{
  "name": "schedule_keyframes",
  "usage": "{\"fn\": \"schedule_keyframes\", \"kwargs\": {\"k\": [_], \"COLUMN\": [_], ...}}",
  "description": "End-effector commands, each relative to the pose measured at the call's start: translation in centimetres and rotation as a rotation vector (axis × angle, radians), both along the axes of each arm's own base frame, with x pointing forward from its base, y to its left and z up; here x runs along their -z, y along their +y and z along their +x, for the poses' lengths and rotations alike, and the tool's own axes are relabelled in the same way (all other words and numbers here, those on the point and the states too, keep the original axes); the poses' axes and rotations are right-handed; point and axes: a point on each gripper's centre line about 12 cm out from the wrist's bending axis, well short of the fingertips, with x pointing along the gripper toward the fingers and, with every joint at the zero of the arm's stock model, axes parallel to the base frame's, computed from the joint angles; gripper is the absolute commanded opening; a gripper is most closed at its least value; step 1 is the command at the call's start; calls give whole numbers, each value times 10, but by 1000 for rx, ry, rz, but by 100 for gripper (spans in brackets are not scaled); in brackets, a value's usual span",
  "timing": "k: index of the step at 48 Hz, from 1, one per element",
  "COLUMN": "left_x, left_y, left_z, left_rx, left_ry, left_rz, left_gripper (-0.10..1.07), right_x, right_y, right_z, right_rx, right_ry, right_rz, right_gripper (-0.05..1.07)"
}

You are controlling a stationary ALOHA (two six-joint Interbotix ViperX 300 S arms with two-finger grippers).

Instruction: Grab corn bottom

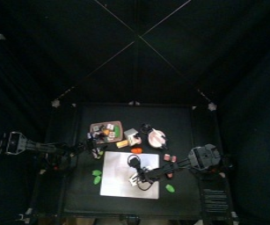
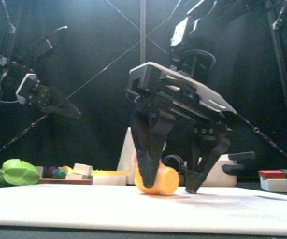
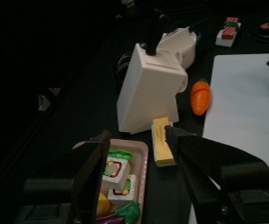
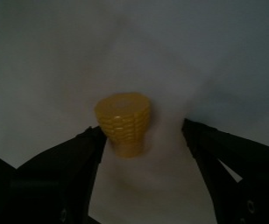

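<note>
While the right gripper (image 4: pixel 127 144) hangs spread wide, the corn (image 4: pixel 123 122) sits between its jaws, ungripped.

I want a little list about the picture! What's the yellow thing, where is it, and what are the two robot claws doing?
yellow thing: the corn, a small toy cob
where: on the white mat
right gripper: low over the mat, jaws open on either side of the corn, not closed on it
left gripper: jaws open, holding nothing, raised at the table's left side
nearby: green piece at the front left
</note>
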Motion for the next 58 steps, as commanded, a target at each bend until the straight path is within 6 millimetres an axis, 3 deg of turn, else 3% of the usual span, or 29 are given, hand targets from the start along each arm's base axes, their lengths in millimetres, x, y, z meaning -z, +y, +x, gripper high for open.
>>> {"fn": "schedule_keyframes", "kwargs": {"k": [1, 13, 24, 33, 39, 49, 58], "left_x": [-4, -5, -4, -3, -4, -2, -10], "left_y": [0, 0, 0, 0, -2, -28, -41], "left_z": [3, 3, 3, 2, 3, 12, 23], "left_rx": [2, 2, 1, 1, 9, 186, 282], "left_ry": [-16, -18, -16, -14, -13, 49, 49], "left_rz": [3, 3, 2, 1, 4, 39, 94], "left_gripper": [89, 89, 89, 89, 89, 89, 89], "right_x": [-11, -21, -55, -59, -77, -118, -136], "right_y": [-2, -6, -15, -18, -22, -29, -32], "right_z": [5, 1, -3, -8, -11, -19, -27], "right_rx": [1, -15, -46, -41, -48, -90, -124], "right_ry": [-34, -30, -72, -42, -76, -200, -328], "right_rz": [0, -34, -134, -161, -188, -248, -218], "right_gripper": [81, 59, 59, 59, 58, 58, 58]}}
